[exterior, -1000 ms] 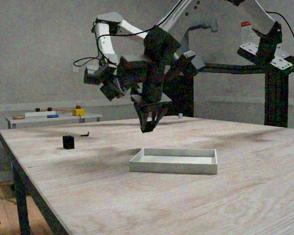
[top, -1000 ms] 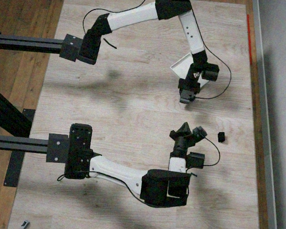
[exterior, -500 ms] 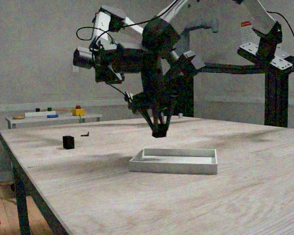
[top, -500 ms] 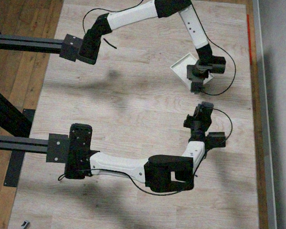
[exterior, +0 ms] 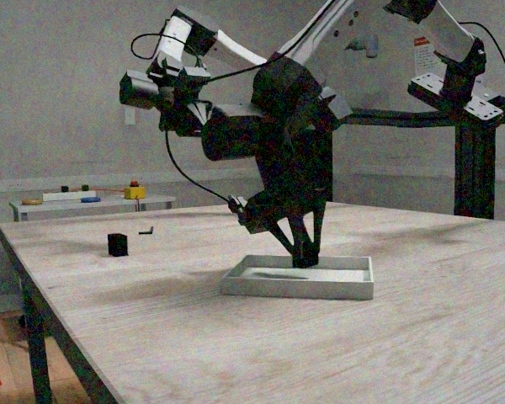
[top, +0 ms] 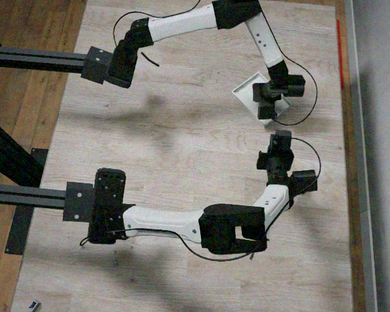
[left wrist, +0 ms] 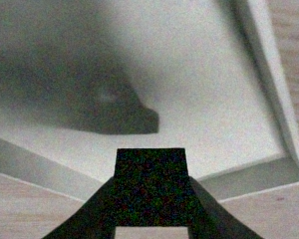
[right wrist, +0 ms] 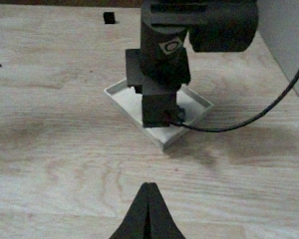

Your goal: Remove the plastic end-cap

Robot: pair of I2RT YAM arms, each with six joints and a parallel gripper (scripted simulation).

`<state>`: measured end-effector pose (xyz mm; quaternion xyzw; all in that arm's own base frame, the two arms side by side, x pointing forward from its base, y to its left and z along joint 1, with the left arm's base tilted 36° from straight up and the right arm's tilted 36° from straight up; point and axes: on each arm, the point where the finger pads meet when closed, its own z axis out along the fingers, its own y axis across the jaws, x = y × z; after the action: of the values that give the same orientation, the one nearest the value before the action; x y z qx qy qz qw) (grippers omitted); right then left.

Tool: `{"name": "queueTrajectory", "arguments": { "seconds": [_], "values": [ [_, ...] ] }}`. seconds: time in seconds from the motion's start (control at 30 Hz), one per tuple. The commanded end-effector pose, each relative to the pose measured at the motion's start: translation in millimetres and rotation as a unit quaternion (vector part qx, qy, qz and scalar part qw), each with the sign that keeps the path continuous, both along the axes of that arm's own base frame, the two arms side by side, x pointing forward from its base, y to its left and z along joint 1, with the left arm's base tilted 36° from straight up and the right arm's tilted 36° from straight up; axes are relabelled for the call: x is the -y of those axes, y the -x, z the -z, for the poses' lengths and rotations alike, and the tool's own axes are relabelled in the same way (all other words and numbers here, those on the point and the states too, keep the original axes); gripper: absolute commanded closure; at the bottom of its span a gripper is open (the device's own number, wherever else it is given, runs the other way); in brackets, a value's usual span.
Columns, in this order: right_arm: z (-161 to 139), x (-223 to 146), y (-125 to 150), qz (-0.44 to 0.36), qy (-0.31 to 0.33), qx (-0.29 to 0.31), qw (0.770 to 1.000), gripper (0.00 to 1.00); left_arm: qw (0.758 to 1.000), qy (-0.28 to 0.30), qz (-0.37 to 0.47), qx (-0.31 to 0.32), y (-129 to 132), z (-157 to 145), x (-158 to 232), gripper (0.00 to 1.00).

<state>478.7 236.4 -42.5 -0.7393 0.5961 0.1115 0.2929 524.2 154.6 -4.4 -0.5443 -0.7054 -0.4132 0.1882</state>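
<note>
The white parts tray (top: 247,91) (exterior: 296,289) (left wrist: 214,90) (right wrist: 132,104) lies on the table. My left gripper (exterior: 305,255) (left wrist: 150,185) points down over it, shut on the end-cap. The black, block-shaped end-cap (exterior: 305,262) (left wrist: 150,171) sits between the fingertips, low over the tray, near rim height in the exterior view. Whether it touches the tray floor I cannot tell. My right gripper (right wrist: 149,191) is shut, with bare pointed fingers, away from the tray. Its fingertips are hidden in the top and exterior views.
A black cube (exterior: 117,244) and a thin angled black rod (exterior: 147,232) lie on the table. Another black block (right wrist: 109,18) lies beyond the tray. A dark stick (top: 149,59) lies near the left arm's base. A small grey part (top: 34,305) lies at the table's corner.
</note>
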Motion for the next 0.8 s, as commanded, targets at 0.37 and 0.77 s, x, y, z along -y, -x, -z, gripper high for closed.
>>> {"name": "queueTrajectory", "arguments": {
  "seconds": [0.37,0.77],
  "values": [
    [-11.7,-3.6,-4.9,-0.008,0.001,0.012,1.0,1.0,1.0,-0.007,0.003,0.005,-19.9,-3.1,-9.7,0.72],
    [-11.5,-3.5,-4.6,-0.008,0.001,0.011,1.0,1.0,0.999,-0.013,0.009,0.037,-6.7,-36.1,18.9,0.42]
  ]
}}
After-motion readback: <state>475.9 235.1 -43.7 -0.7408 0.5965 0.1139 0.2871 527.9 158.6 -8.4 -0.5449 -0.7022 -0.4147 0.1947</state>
